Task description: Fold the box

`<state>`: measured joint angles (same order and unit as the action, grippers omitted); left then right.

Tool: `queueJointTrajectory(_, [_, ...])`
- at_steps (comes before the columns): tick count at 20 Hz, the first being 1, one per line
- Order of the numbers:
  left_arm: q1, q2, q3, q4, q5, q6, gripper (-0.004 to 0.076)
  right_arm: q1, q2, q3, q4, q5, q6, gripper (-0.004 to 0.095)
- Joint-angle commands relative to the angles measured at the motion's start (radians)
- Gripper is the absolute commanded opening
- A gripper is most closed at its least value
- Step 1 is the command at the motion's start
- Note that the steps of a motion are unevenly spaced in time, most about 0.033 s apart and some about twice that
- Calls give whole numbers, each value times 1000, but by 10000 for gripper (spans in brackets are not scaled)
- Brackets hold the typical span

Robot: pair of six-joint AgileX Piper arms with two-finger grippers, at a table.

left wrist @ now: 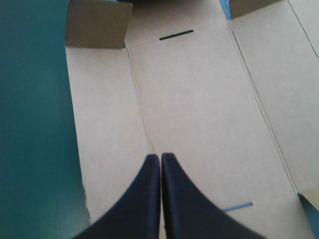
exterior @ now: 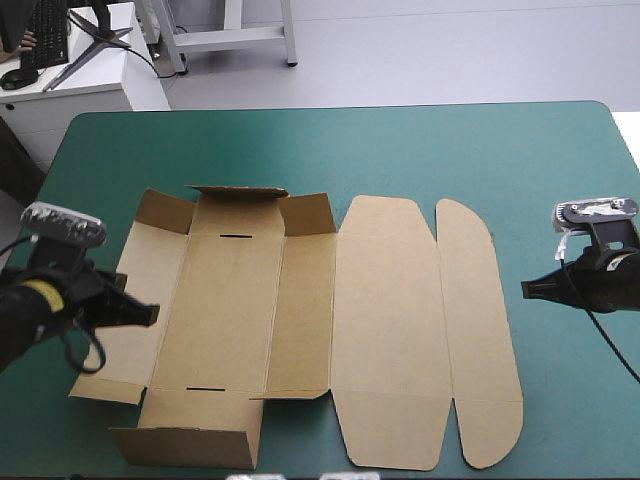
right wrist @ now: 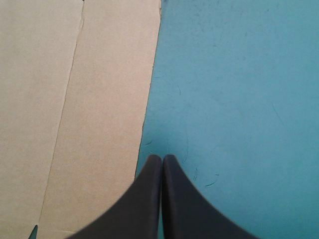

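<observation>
Seen from above, the brown box lies opened out on the teal-green bench, left of the middle and mostly flat. Its near end wall stands up, and the far end flaps are lifted a little. The left pincer hangs over the box's leftmost panel. The right pincer is over bare cover, apart from the rounded lid flap. This view does not show plainly how the fingers stand.

The left wrist view does: its black fingers are pressed together into one pointed arch, holding nothing. The tip is above the crease between the side panel and the floor panel. Ahead of it are a dark slot in the floor panel and a raised corner flap.

In the right wrist view that pincer is likewise closed and empty. Its tip is over the cover, just beside the board's outer edge, which runs ahead alongside it.
</observation>
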<state>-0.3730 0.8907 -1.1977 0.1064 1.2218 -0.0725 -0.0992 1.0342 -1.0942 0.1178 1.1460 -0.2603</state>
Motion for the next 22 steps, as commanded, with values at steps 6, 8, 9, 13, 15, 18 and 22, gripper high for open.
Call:
queueJointTrajectory(6, [252, 353, -427, -53, -38, 110, 17, -5, -13, -25, 10, -47, -5, -15])
queueJointTrajectory(8, [487, 415, -522, -265, 14, 210, 17, -5, -13, -25, 10, -47, -5, -15])
queueJointTrajectory(9, [575, 435, -533, -354, 24, 231, 17, -5, -13, -25, 13, -47, -5, -15])
queueJointTrajectory(13, [973, 523, -518, -721, 65, 321, 15, -5, -13, -25, 14, -60, -8, -15])
queueJointTrajectory(15, [1072, 539, -493, -715, 65, 339, 15, -5, -13, -25, 23, -69, -8, -15])
queueJointTrajectory(18, [1083, 539, -438, -619, 65, 377, 15, -5, -13, -25, 25, -79, -9, -15])
queueJointTrajectory(22, [1083, 539, -313, -591, 65, 423, 58, -5, -13, -25, 33, -81, -24, -15])
